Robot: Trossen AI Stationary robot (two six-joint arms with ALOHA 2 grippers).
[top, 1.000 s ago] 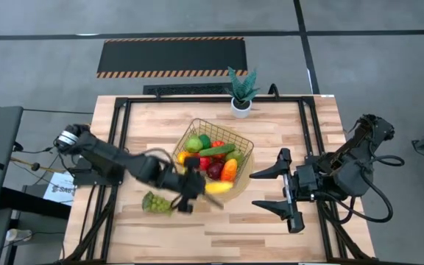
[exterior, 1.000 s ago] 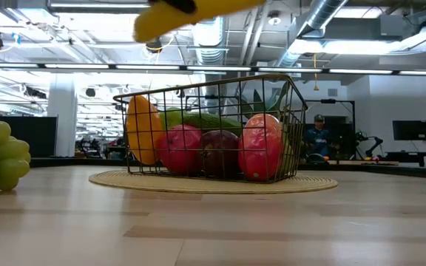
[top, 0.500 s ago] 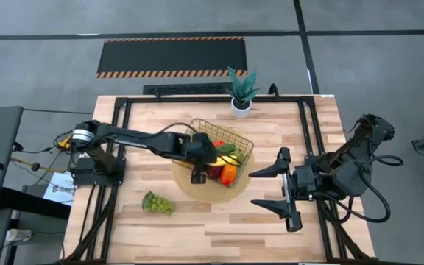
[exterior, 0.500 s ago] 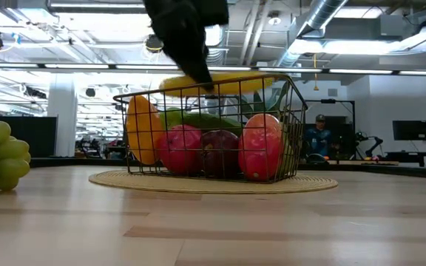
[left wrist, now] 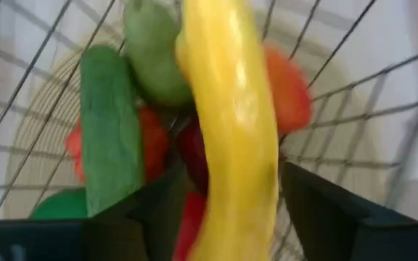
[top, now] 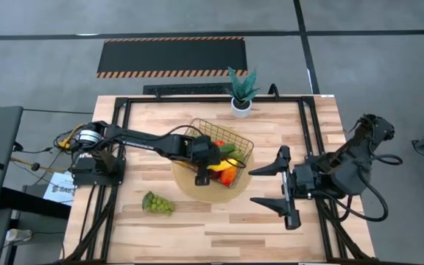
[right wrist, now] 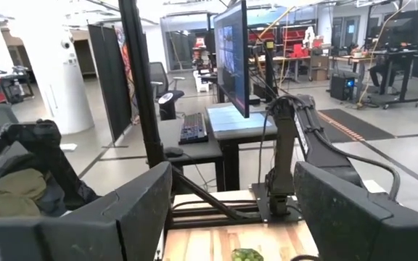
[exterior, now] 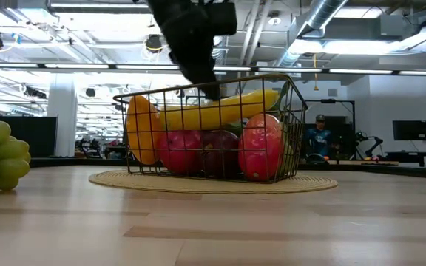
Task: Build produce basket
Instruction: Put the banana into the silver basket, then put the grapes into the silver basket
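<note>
The square gold wire basket stands on a round tan mat and holds red, orange and green produce. A yellow banana lies tilted across the top of that produce, one end up by the basket rim. My left gripper hangs over the basket, open. Its two fingers stand on either side of the banana, and a gap shows beside it. Green grapes lie on the table near-left of the mat. My right gripper waits wide open to the right of the basket.
A potted green plant stands at the table's far edge behind the basket. Black frame rails run along both sides of the table. Bare wood lies between the grapes and the near edge, and between the mat and my right gripper.
My left gripper carried the banana from beside the grapes toward the far right, over the basket, and came down a little. The banana has left the fingers and dropped from level at rim height to lie tilted on the produce inside.
</note>
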